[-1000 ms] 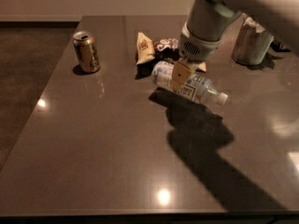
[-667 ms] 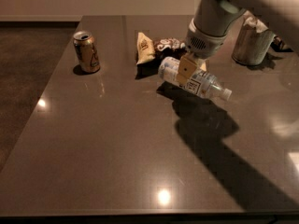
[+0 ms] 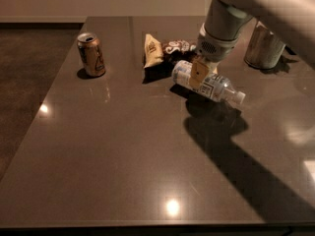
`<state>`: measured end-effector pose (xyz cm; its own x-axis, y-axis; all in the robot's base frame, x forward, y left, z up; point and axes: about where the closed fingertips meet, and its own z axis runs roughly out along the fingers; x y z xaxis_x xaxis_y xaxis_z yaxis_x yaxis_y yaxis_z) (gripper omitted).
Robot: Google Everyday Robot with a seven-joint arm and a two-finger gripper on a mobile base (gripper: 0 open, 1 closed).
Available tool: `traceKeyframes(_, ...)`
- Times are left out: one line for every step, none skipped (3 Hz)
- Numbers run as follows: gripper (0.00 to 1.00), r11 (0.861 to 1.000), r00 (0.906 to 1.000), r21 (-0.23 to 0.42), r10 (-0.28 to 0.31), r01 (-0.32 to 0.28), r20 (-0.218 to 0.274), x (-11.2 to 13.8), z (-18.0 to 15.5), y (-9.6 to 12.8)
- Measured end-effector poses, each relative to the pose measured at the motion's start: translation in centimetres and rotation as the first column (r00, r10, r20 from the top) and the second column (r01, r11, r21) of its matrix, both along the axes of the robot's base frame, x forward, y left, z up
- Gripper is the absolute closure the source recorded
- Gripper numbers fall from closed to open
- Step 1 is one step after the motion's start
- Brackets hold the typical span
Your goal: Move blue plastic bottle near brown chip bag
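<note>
At the far left of your table [image 3: 98,146] a gold can [image 3: 91,54] stands upright with its top open, well apart from everything else.

Moving right, you have the bag [image 3: 162,53] near the back middle of the table. It lies crumpled, with a tan-yellow end facing the can and its dark middle with white lettering turned toward the arm.

Just to the right of the bag is the bottle [image 3: 216,86]. It lies along a slant, base up and left, white cap down and right toward you. The base end sits just beside the dark part of the bag; you cannot tell whether they touch. A dark shadow spreads on the table under and in front of the bottle, and whether it rests on the surface or hangs slightly above it is not clear.

Your gripper [image 3: 201,75] comes down from the upper right and is opening at the bottle near its base end. One tan finger [image 3: 196,75] crosses the near side of the label; the other is hidden behind the bottle. The pale arm runs off the top right corner.

Farthest right, behind the arm, a dull metal canister [image 3: 262,47] stands upright near the table's back edge, well apart from the bottle.
</note>
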<state>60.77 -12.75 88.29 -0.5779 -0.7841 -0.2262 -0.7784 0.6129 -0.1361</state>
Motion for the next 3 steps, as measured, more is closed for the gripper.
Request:
traceKeyframes(0.35, 1.000, 1.0000, -0.005, -0.006, 0.006, -0.006, 0.77, -0.66, -0.25)
traceKeyframes(0.12, 1.000, 1.0000, -0.004, -0.004, 0.004, -0.006, 0.79, -0.78, -0.17)
traceKeyframes(0.00, 1.000, 1.0000, -0.004, -0.003, 0.003, -0.007, 0.84, -0.91, -0.10)
